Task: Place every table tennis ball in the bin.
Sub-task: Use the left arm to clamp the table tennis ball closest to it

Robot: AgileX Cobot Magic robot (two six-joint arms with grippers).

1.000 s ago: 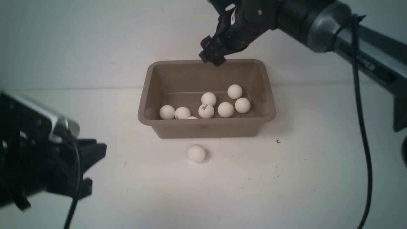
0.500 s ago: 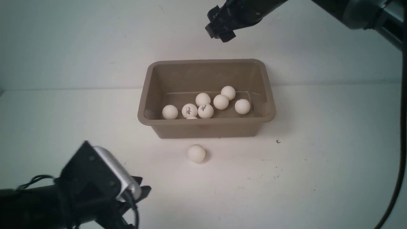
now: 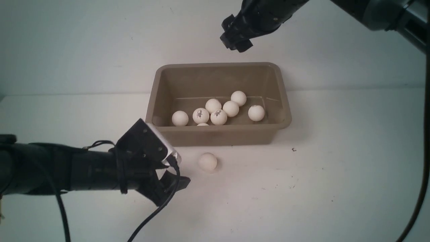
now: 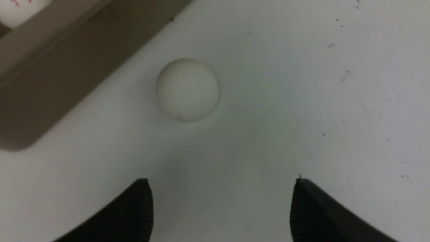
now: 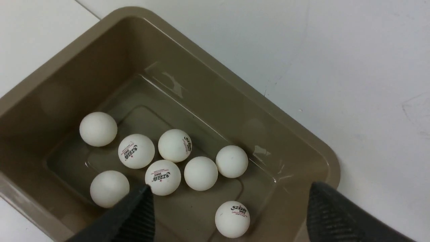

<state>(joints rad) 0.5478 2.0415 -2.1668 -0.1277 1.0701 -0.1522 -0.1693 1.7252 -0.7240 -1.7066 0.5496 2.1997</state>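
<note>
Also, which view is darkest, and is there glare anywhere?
Left wrist view: darkest and soft, the ball looks grey. Right wrist view: sharp, glare streaks on the bin floor. Front view: even light, faint shadow by the ball.

Soft, diffuse light falls from above on the matte white worktop (image 3: 319, 201), bright in the front view, with a cool greyish cast toward the left edge. The lone small white ball (image 3: 207, 162) throws a faint shadow rightward. The left wrist view is dim and soft-focused. Pale glare streaks the glossy floor of the taupe-brown plastic tub (image 5: 208, 101).
</note>
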